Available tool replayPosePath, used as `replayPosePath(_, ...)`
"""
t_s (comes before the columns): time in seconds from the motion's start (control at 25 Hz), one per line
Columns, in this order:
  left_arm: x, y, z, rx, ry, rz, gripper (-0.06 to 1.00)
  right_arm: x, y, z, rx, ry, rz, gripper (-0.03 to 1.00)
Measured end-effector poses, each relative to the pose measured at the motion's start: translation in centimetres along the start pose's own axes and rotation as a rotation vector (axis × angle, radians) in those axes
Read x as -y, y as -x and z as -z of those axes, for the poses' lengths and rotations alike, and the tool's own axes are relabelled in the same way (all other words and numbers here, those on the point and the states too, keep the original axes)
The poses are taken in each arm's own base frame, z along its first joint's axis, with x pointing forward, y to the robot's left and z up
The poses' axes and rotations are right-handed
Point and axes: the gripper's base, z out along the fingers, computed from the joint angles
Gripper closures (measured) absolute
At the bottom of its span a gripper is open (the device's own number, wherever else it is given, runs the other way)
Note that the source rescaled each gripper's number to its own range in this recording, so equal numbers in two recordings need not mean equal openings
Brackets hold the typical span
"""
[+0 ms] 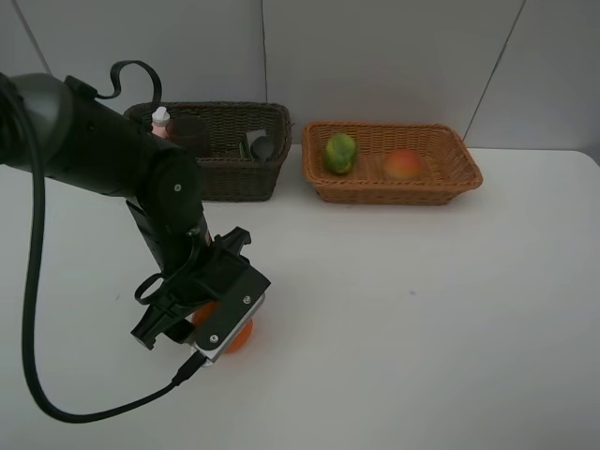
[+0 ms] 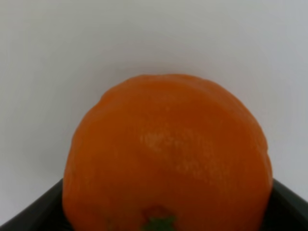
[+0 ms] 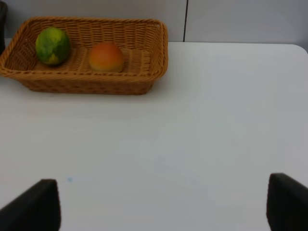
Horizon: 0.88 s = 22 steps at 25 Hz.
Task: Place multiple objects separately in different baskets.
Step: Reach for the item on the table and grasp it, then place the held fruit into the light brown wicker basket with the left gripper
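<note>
Left wrist view showed your left gripper point(image 1: 217, 330) straddling the orange point(image 2: 168, 154) at lower left of the table point(image 1: 422, 309), jaws closed on it, likely because the fruit belonged in the tan basket point(image 1: 392, 190). Right gripper point(image 3: 161, 204) hung open.

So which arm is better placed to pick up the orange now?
The left. Its gripper is right over the orange, which sits gripped between its jaws in the left wrist view. The right gripper sees only bare table and the tan basket, with no orange near it.
</note>
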Motion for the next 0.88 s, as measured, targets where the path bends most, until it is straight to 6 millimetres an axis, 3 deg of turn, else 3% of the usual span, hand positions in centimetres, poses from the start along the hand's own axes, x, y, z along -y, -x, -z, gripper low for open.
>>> replayPosePath(0.52,-0.3,0.1,0.3,0.01,0.033,0.039,0.05,0.0,0.0,0.0,0.0,0.001,0.0,0.1)
replayPosePath(0.64,-1.0,0.3,1.6,0.032,0.069,0.179,0.05,0.0,0.0,0.0,0.0,0.001,0.0,0.1)
replayPosePath(0.88,-4.8,0.9,5.1,0.096,0.154,0.566,0.05,0.0,0.0,0.0,0.0,0.001,0.0,0.1)
